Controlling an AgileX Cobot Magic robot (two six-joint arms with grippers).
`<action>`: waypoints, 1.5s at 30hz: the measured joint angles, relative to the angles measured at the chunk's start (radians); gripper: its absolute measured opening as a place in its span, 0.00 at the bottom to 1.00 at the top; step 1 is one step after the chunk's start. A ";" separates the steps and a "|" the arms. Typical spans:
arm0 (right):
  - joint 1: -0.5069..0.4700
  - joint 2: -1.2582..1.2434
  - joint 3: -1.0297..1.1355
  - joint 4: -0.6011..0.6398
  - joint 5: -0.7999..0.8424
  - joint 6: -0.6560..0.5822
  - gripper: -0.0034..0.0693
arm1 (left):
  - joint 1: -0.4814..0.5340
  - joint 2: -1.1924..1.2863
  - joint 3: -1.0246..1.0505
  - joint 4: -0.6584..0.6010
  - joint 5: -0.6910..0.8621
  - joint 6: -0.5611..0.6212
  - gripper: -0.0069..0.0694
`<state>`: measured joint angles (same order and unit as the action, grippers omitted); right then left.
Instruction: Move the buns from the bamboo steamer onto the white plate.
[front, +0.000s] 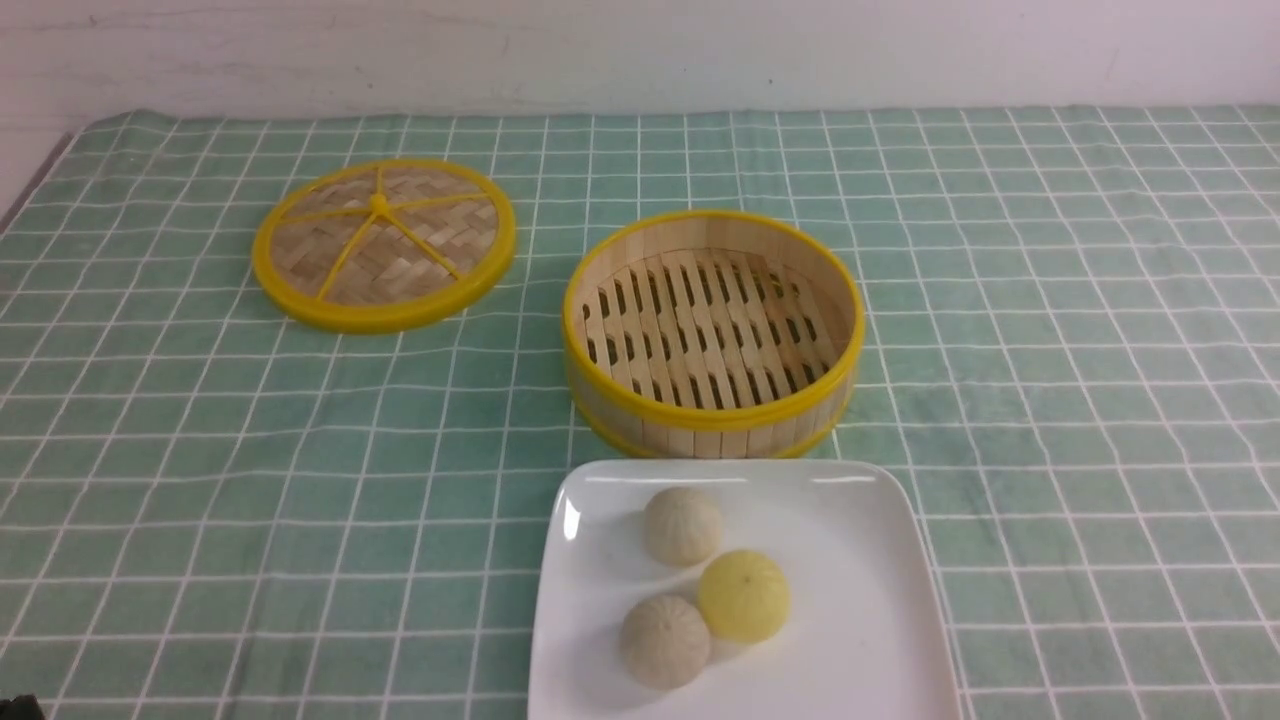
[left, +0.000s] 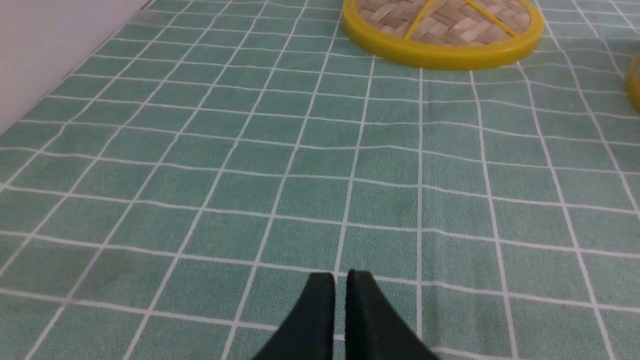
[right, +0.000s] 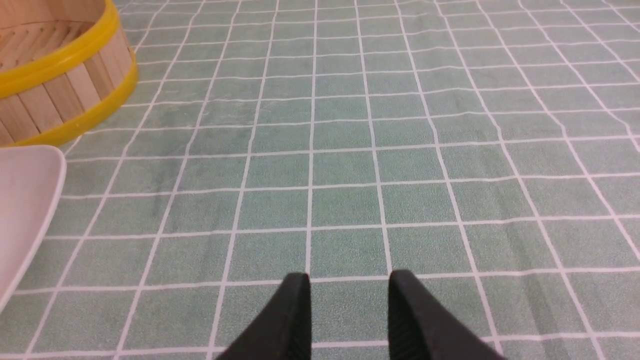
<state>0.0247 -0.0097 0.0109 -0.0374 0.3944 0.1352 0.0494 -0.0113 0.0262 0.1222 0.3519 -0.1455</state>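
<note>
Low at centre of the front view, three domed buns (front: 743, 595) are seen on the glossy plate (front: 860, 640); the slatted steamer (front: 713, 335) sits bare. Only wrist views show the left tool (left: 340, 280) nearly closed and the right tool (right: 348, 282) narrowly parted.

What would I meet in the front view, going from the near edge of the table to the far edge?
tan bun → yellow bun → cream-white bun → bamboo steamer → woven steamer lid. All three buns lie on the white plate.
</note>
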 joint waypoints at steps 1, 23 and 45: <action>0.000 0.000 0.000 0.000 0.000 0.000 0.38 | 0.000 0.000 0.000 0.000 0.004 -0.001 0.17; 0.000 0.000 0.000 0.000 0.000 0.000 0.38 | -0.077 0.000 0.000 0.000 0.012 -0.030 0.19; 0.000 0.000 0.000 0.000 0.000 0.000 0.38 | -0.080 0.000 0.000 0.001 0.013 -0.032 0.21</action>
<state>0.0247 -0.0097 0.0109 -0.0374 0.3944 0.1352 -0.0304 -0.0116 0.0262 0.1233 0.3649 -0.1770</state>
